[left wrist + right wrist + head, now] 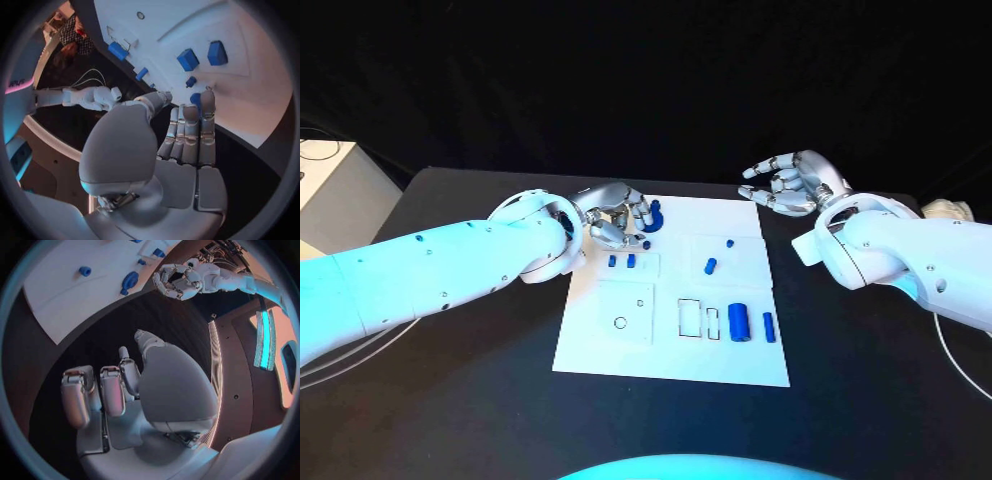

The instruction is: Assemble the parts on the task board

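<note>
Hovering over the board's (pixel 603 352) far-left corner, the left hand (pixel 613 219) has fingers curled downward around a curved blue part (pixel 655 216) at that corner; can't tell if it actually grips the part or just touches it. In the left wrist view, the fingers (pixel 190 131) lie together, tips right by a blue part on the board.

Right hand (pixel 793 183) is up off the board's far-right corner, over the black table (pixel 459 400), fingers apart and loosely curled, holding nothing.

Board sits mid-table. On it: two small blue parts (pixel 620 261) side by side just near of the left hand, two small parts (pixel 711 266) right of centre, and a thick cylinder (pixel 737 322) plus a thin rod (pixel 769 327) lying near the right edge beside empty rectangular slots (pixel 689 318). Round hole (pixel 620 322) in the near-left section
</note>
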